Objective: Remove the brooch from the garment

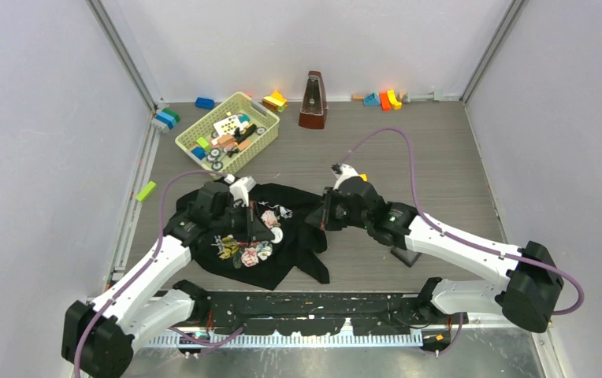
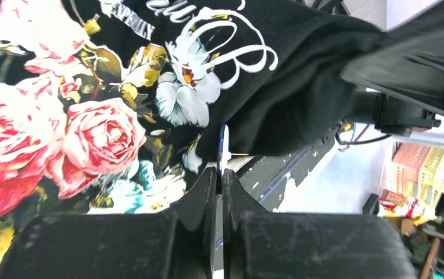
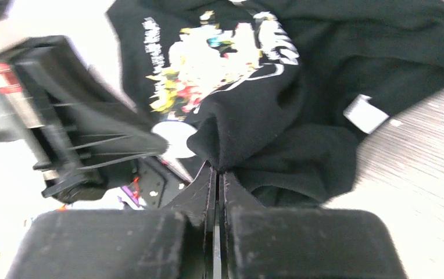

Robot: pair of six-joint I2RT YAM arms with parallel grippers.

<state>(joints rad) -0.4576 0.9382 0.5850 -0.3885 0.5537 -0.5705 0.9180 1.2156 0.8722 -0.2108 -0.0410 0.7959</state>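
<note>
The garment, a black T-shirt with pink roses and white script, lies crumpled on the table between my two arms. My left gripper is shut on the brooch, a thin blue-and-white piece seen edge-on against the floral print. In the right wrist view a small white disc shows at the left fingers' tip. My right gripper is shut on a raised fold of the garment's plain black cloth, just right of the print. From above, the two grippers, left and right, face each other over the shirt.
A yellow basket of small toys stands at the back left. A brown metronome is at the back centre. Coloured blocks line the back wall, and a green one lies left. A small black box sits under the right arm.
</note>
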